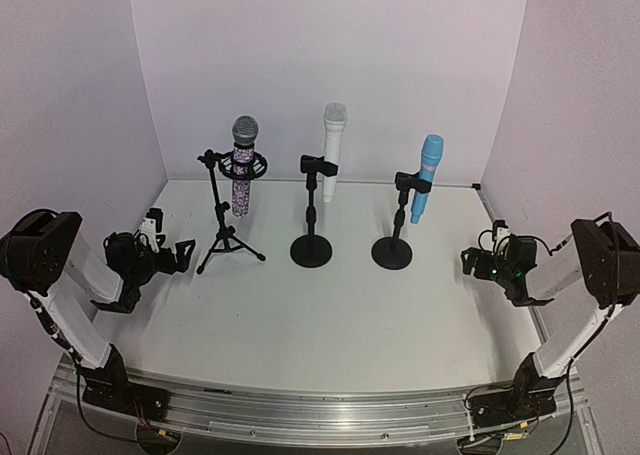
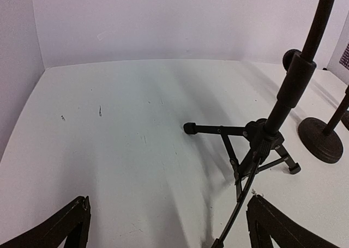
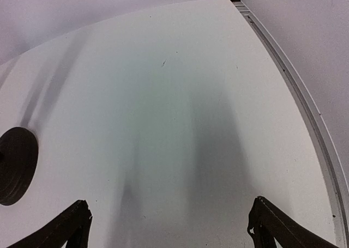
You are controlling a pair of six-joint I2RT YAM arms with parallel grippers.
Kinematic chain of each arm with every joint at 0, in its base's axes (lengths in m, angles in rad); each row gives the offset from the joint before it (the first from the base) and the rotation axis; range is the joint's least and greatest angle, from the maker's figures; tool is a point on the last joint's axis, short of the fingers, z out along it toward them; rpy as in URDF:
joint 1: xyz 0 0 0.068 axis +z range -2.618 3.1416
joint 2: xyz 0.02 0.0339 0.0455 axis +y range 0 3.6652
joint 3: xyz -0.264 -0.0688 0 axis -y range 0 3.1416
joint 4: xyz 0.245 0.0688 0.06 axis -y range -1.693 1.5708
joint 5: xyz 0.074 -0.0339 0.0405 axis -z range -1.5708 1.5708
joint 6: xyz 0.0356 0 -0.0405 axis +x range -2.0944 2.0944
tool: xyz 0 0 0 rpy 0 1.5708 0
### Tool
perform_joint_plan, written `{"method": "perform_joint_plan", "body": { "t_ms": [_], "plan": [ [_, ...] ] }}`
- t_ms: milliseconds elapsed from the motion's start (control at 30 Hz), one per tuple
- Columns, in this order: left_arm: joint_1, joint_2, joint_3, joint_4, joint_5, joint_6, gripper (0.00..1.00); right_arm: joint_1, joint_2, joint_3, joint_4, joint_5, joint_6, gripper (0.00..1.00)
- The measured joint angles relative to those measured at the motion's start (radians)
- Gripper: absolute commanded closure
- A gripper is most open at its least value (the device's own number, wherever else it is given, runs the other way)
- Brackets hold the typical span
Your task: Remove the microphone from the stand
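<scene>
3 microphones are standing in a row along the back of the white tabletop, and each is sitting in its own stand. A glittery purple microphone is on the tripod stand at the left. A white microphone is on a round-base stand in the middle. A blue microphone is on a second round-base stand at the right. The left fingers are hanging spread wide, gripping nothing, near the tripod's feet. The right fingers are gaping apart too, hovering over bare tabletop, apart from the blue microphone's base.
</scene>
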Motion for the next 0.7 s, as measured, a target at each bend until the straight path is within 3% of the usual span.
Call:
{"method": "perform_joint_plan", "body": {
  "t_ms": [300,400,600,700],
  "plan": [
    [0.0,-0.005,0.0,-0.006,0.004,0.0,0.0,0.0,-0.071,0.013,-0.115,0.051,0.015,0.02],
    [0.0,-0.072,-0.002,-0.062,0.017,0.001,0.0,0.0,-0.131,0.041,-0.178,0.043,0.015,0.02],
    [0.0,-0.385,-0.097,-0.119,0.025,0.002,0.0,0.0,-0.23,0.086,-0.264,-0.023,0.023,0.02],
    [0.0,-0.573,-0.103,-0.276,0.097,0.032,0.0,0.0,-0.28,0.133,-0.366,-0.093,0.035,0.03]
  ]
}}
